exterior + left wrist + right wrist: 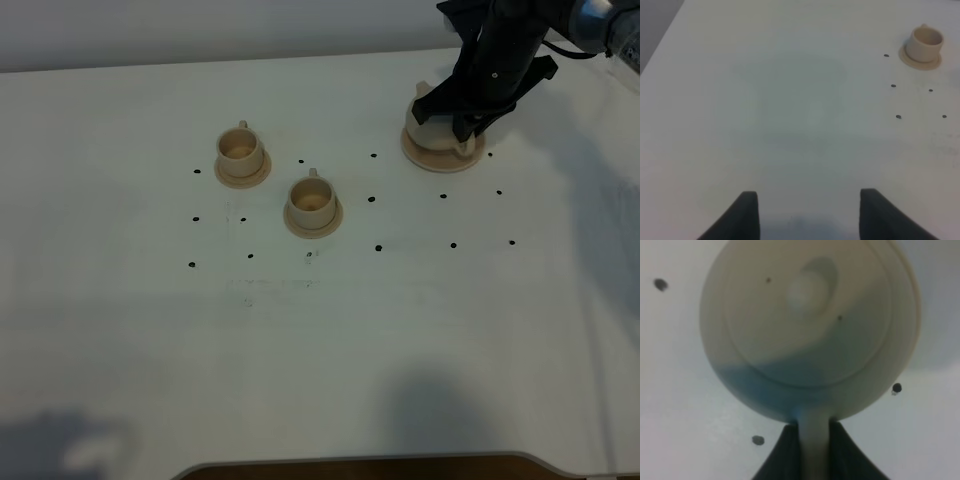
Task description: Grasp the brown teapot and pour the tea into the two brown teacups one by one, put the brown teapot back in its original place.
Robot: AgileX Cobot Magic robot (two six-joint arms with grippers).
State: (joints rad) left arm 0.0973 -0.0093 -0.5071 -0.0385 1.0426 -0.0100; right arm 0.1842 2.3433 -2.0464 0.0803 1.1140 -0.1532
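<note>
The brown teapot (432, 128) sits on its wide tan saucer (441, 157) at the back right, mostly hidden by my right arm. My right gripper (466, 135) is shut on the teapot's loop handle; the right wrist view shows the teapot (810, 325) from above with knobbed lid, and the handle (814, 445) between both fingers. Two brown teacups stand on small saucers left of centre: one farther back (240, 147), one nearer (312, 201). My left gripper (805, 212) is open over bare table, out of the exterior high view; one teacup (925, 44) shows far off.
Small black dots (372, 199) mark the white table (320, 330) around the cups and teapot. A dark edge (360, 468) runs along the table's near side. Shadows lie at the near left and right.
</note>
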